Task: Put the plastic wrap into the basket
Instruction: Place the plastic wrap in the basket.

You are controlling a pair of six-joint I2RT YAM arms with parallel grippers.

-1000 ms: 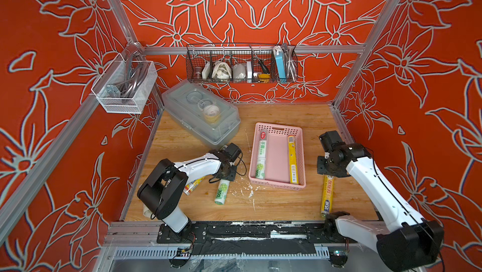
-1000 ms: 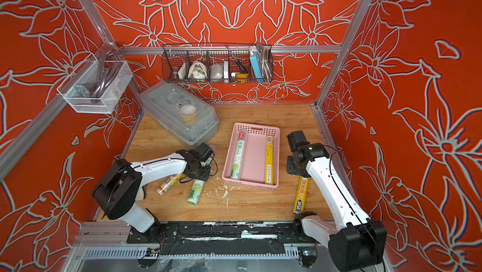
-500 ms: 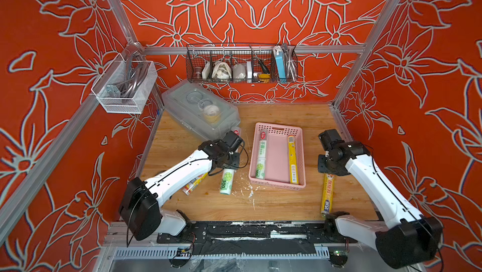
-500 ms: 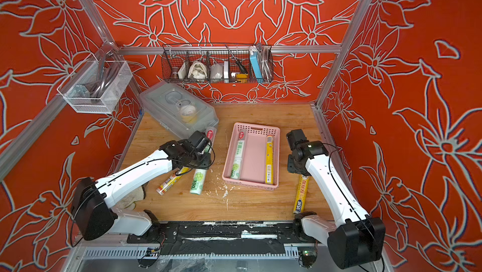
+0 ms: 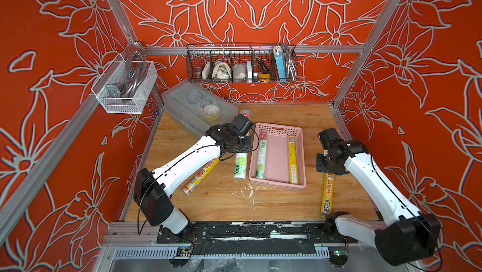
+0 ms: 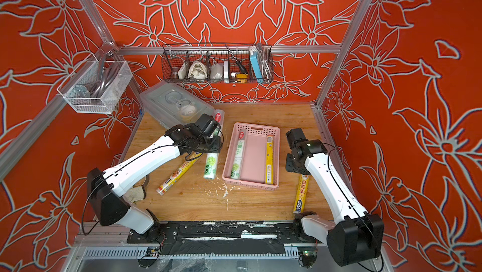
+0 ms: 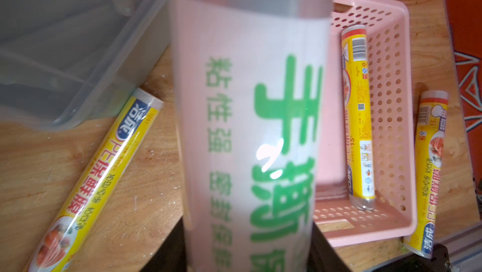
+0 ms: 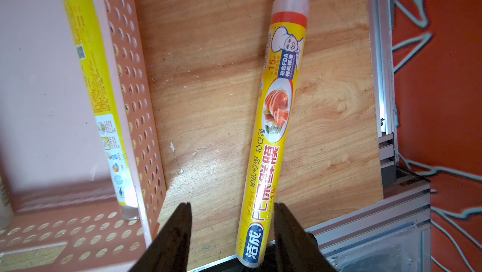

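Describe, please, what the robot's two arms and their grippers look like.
The left arm and the right arm match: smooth white links between blocky black joints, each with a thin black cable running along the white shell. A small green light glows by the right arm's base. The left gripper and the right gripper have plain black fingers, the right one's tapering to the tips.

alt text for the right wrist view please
A yellow plastic wrap roll lies on the wooden table, its near end between the open fingers of the right gripper. Beside it stands the pink basket, holding another yellow roll along its perforated wall.
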